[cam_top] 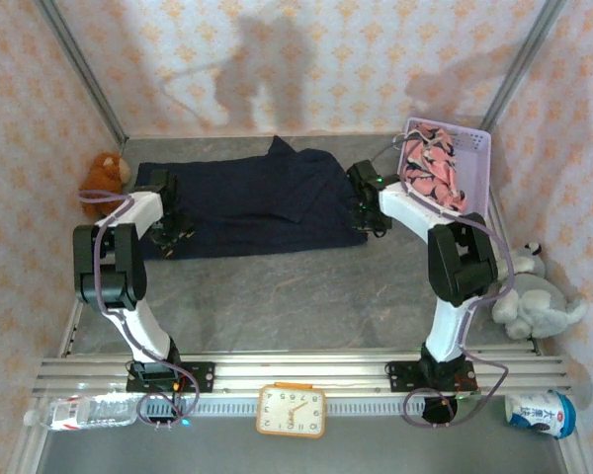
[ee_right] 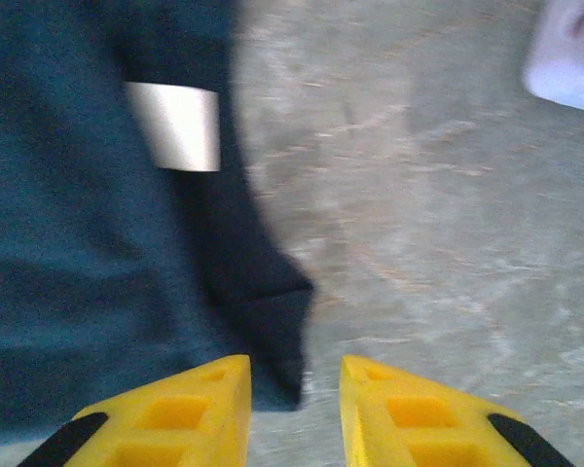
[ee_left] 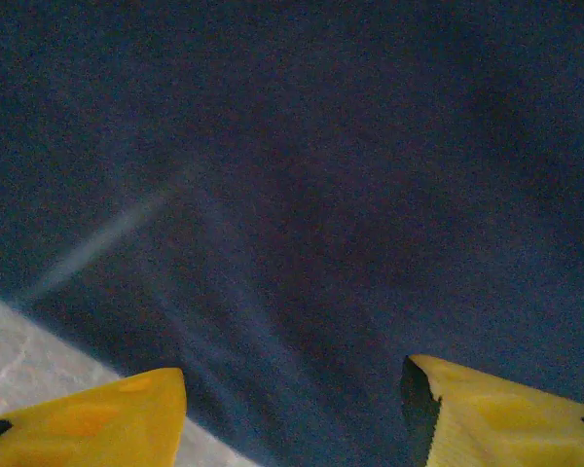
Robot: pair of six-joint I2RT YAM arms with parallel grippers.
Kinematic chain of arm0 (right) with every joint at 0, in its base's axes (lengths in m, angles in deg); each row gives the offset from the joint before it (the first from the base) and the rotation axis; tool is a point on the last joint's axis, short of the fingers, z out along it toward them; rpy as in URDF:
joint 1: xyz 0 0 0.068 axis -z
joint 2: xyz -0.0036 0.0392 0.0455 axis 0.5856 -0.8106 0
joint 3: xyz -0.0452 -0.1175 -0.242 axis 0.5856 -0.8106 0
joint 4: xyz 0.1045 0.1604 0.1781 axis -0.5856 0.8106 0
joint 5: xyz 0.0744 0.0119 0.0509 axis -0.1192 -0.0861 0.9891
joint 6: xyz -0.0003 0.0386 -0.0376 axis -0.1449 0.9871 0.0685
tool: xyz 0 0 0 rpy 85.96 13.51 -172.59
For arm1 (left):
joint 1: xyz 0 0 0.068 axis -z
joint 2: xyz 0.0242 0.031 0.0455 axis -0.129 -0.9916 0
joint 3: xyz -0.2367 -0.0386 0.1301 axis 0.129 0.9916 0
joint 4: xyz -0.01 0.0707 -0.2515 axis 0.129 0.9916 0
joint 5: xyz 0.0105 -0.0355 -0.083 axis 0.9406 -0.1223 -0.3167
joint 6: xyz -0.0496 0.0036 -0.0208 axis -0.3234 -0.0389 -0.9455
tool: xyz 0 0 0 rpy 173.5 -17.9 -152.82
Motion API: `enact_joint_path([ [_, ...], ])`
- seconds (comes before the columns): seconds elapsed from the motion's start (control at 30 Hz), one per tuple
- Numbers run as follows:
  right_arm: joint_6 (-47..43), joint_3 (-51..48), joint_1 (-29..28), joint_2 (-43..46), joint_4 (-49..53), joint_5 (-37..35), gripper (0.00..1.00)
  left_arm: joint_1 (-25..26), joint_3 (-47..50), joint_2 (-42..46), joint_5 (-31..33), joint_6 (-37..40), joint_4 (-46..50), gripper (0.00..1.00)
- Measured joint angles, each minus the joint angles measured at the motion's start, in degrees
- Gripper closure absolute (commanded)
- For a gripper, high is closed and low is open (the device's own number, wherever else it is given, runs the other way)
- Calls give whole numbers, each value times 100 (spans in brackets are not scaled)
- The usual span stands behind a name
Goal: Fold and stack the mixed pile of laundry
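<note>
Folding looks to begin with the navy garment (cam_top: 247, 202), which lies spread flat across the far middle of the desk (cam_top: 277, 296). The pink printed garment (cam_top: 430, 168) sits bundled in the lavender basket (cam_top: 477, 148) at the far right corner.

The left arm (cam_top: 128, 212) is over the left end of the navy cloth, and the right arm (cam_top: 405, 209) is over its right end. In the left wrist view the left jaws stand well apart with nothing between them. Their yellow fingers (ee_left: 97, 423) are low over the cloth, close to its edge where bare desk shows. The right jaws stand a little open and hold nothing, with bare desk showing in the gap. A dark corner (ee_right: 273, 321) of the garment lies just ahead of one finger, and a white label (ee_right: 173, 125) sits farther up the cloth. That view is blurred, so I cannot tell whether a fingertip touches the fabric.

The step in hand is probably taking both ends for a first fold. To do it well, the right jaws should shift sideways until the corner sits squarely between the fingers before closing. The left jaws should bite the edge itself rather than press into the flat middle. Both ends should then rise together and level, with the cloth kept lightly taut so that the edges meet without wrinkles.
</note>
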Motion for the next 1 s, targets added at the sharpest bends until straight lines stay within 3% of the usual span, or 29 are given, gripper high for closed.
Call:
enact_joint_path([
  [0.13, 341, 79, -350, -59, -177, 302, 68, 424, -2, 378, -111, -24, -76, 41],
  [0.33, 765, 321, -372, -608, -522, 542, 68, 1075, -9, 162, -210, -297, -422, 48],
  [0.6, 977, 256, -365, -955, -667, 380, 68, 1274, 304, -243, -52, -791, -883, 52],
  [0.8, 1058, -802, -376, -251, -955, 216, 68, 1578, 1252, 372, 103, -1176, -1191, 52],
  [1.0, 1180, -2081, -374, 774, -876, 98, 67, 2763, 2243, 1283, 315, -1958, -1259, 47],
])
